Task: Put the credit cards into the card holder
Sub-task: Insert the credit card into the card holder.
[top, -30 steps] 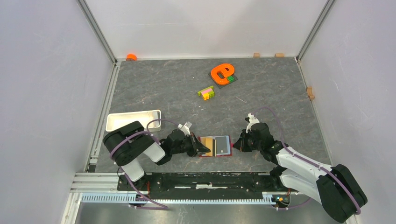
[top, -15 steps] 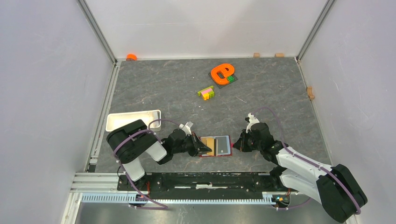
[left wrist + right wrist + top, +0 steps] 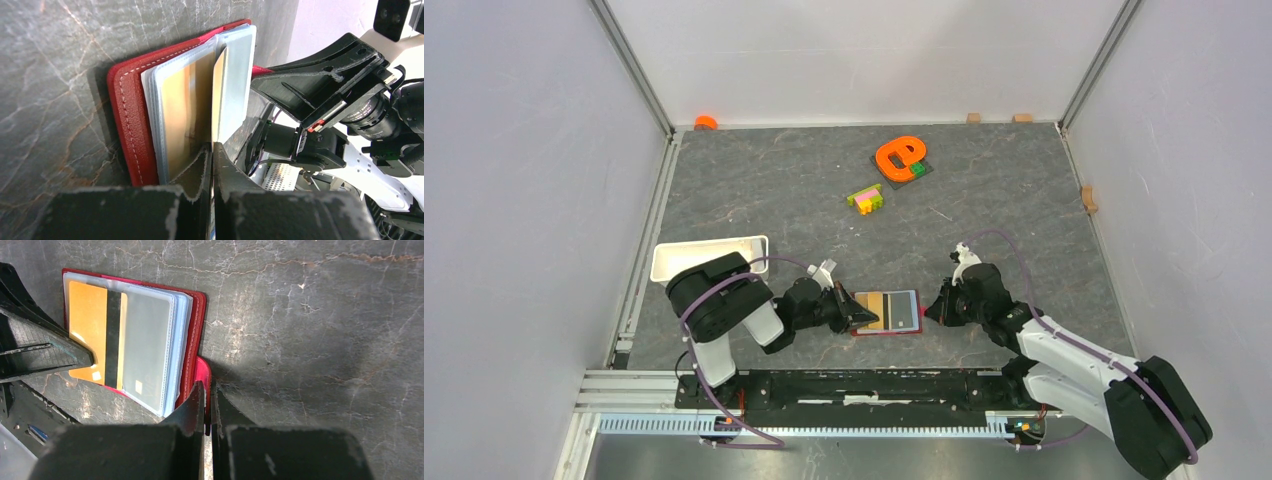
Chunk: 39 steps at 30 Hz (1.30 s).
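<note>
One open card holder point(image 3: 196, 330) near the table's front edge carries one visible credit card point(image 3: 90, 330), the tan-orange card point(image 3: 874, 311) pinched by the closed left gripper point(image 3: 861, 318), and has an empty clear sleeve, while the right gripper point(image 3: 931, 312) is clamped on its red tab, with one white tray point(image 3: 709, 246) at far left and one orange toy point(image 3: 898, 157) beyond on the grey marbled table point(image 3: 774, 190) between white walls point(image 3: 854, 50).

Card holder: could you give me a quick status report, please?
Left gripper shut on orange card, at open holder. Right gripper shut on holder tab. Bluish sleeve empty. Nothing in the way.
</note>
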Available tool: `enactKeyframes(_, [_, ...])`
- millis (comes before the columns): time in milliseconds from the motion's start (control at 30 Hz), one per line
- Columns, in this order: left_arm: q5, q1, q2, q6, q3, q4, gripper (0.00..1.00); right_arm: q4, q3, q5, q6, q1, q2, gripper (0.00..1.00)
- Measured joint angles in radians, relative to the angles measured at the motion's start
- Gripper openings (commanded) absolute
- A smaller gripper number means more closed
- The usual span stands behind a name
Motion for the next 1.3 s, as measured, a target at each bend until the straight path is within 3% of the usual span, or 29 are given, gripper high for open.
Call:
enactKeyframes(400, [-0.008, 0.0, 0.068, -0.001, 0.001, 0.1, 0.03, -0.016, 0.0, 0.007, -0.003, 0.0, -0.013, 0.0])
enactKeyframes(700, [-0.008, -0.012, 0.066, 0.0, 0.019, 0.065, 0.25, -0.018, 0.0, 0.008, -0.003, 0.0, -0.014, 0.0])
enactKeyframes(867, [-0.005, -0.016, -0.025, 0.05, 0.072, -0.124, 0.34, -0.031, 0.0, 0.018, -0.003, 0.0, -0.024, 0.0])
enactKeyframes(1100, [-0.066, -0.019, -0.238, 0.215, 0.171, -0.563, 0.52, -0.048, 0.0, 0.023, -0.005, 0.0, -0.037, 0.0])
enactKeyframes(1300, [-0.127, -0.019, -0.35, 0.333, 0.234, -0.834, 0.55, -0.05, 0.0, 0.023, -0.011, 0.0, -0.039, 0.0])
